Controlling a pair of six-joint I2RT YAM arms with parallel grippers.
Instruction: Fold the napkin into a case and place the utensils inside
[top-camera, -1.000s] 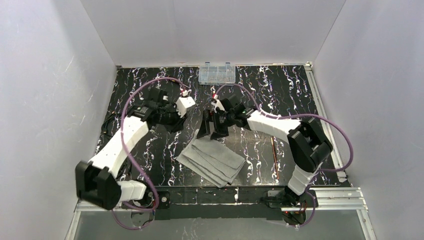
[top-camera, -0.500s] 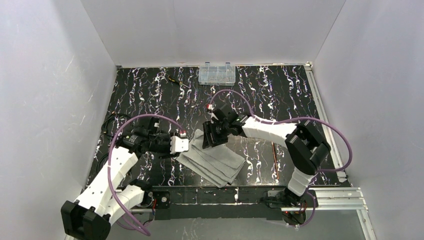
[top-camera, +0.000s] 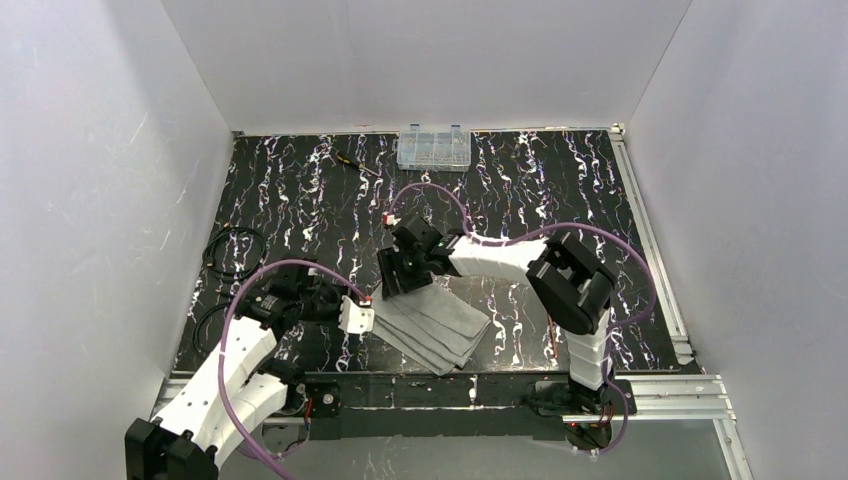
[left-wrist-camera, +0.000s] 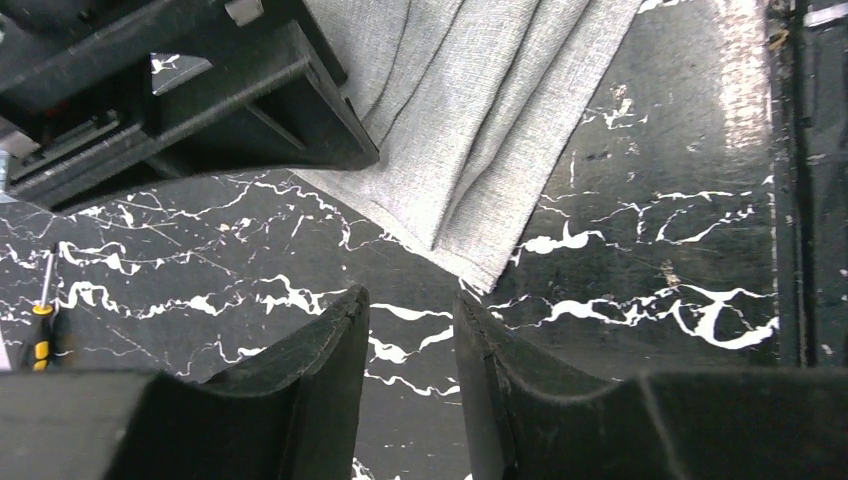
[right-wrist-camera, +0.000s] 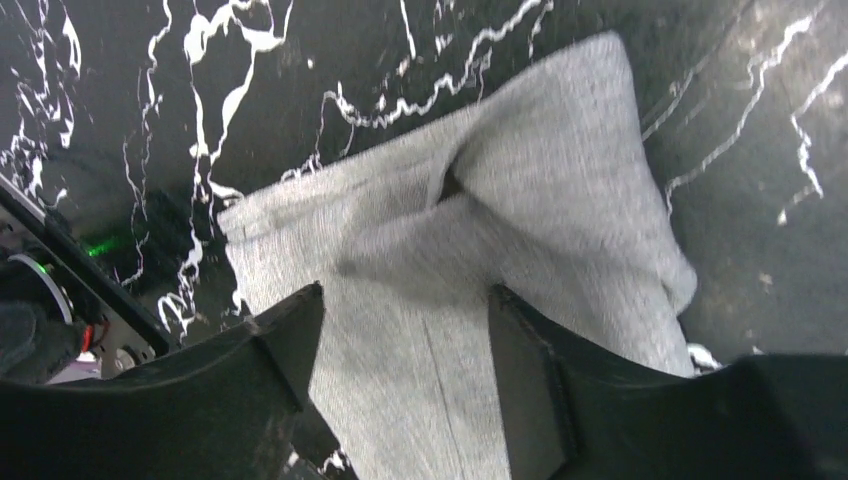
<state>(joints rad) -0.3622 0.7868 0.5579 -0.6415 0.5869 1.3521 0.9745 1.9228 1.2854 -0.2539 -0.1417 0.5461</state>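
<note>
Napkin (top-camera: 440, 325) in folds beneath right tool (right-wrist-camera: 405, 296)

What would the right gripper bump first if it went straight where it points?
Most likely the folded grey napkin, which lies straight ahead between the right gripper's open fingers; how near is unclear.

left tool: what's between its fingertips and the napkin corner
Only bare black marbled table; the left wrist view shows the left tool just short of the napkin corner.

High rear overview; wrist views close above shared napkin (left-wrist-camera: 480, 120)
</note>
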